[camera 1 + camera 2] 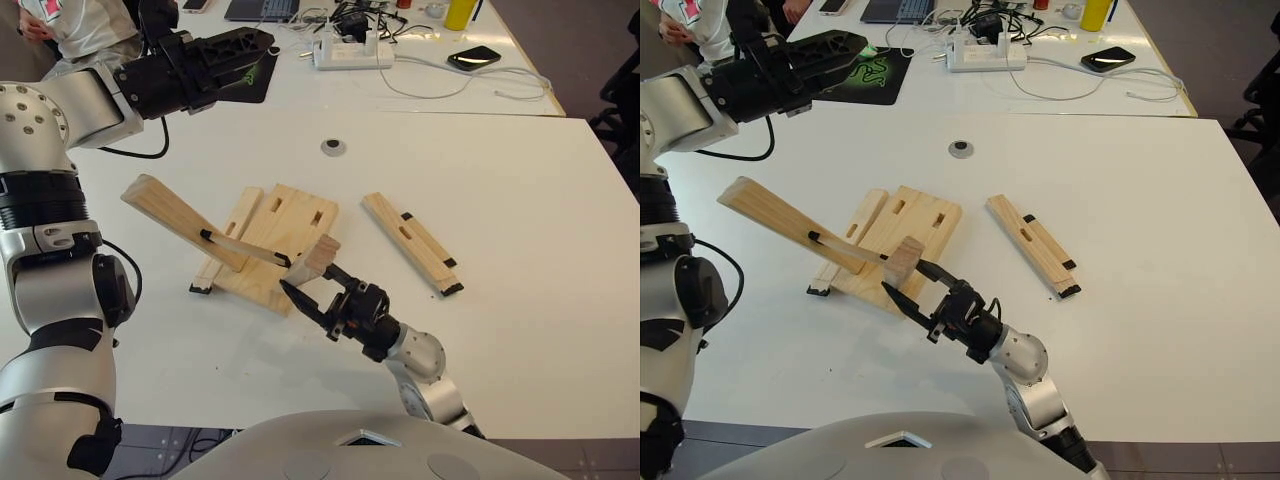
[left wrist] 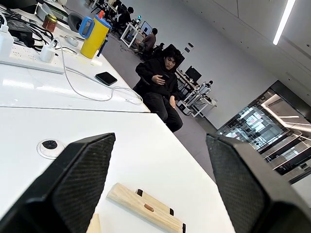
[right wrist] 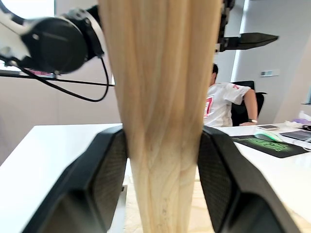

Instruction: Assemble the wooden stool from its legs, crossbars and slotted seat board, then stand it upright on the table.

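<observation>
We're clamping the right tool (image 1: pixel 305 276) on a leg (image 1: pixel 322 254), left tool (image 2: pixel 160 179) gaping idle; the unsupported crossbar (image 1: pixel 256 250) could be twisting loose.

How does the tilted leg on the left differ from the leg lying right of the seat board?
The tilted leg slants up off the table, over the seat board; the loose leg lies flat, apart from the board. The tilted leg joins a crossbar running to the wooden piece clamped in the right gripper; the loose leg has nothing attached. Both are pale wood with black marks.
</observation>
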Robot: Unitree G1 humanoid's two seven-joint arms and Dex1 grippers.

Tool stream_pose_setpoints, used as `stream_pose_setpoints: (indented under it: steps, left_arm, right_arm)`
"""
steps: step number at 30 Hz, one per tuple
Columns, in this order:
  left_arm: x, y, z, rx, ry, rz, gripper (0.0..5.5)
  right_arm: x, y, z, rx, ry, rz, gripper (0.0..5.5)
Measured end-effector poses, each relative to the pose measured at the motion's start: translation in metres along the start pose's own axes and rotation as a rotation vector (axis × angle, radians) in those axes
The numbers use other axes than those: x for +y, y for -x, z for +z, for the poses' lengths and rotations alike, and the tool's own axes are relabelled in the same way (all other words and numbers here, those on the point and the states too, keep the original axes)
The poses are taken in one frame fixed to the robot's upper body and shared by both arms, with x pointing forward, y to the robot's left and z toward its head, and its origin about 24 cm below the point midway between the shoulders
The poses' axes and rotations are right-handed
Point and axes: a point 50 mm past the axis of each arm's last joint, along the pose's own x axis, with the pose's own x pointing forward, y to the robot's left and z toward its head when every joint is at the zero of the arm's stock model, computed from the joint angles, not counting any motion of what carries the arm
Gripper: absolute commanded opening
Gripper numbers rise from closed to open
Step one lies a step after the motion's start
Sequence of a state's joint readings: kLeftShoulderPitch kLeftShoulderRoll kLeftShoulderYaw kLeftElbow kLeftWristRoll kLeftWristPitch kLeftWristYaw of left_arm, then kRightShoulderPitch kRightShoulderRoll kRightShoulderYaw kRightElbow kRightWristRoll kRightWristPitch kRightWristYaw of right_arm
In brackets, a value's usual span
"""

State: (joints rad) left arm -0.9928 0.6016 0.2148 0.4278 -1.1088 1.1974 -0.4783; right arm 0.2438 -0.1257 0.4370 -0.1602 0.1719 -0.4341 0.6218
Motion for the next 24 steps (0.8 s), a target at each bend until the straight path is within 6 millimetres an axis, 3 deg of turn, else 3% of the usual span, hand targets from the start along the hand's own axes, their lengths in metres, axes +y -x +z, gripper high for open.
stream_pose_setpoints:
  steps: [14, 24]
  left_arm:
    - [-0.001, 0.002, 0.002, 0.0, -0.001, -0.011, 3.45]
    - [-0.002, 0.01, -0.001, -0.031, -0.003, 0.006, 3.45]
  right_arm:
    - [-0.009, 0.019, 0.0, 0.07, -0.026, 0.012, 2.05]
    - [-0.024, 0.027, 0.013, 0.159, -0.078, 0.099, 2.05]
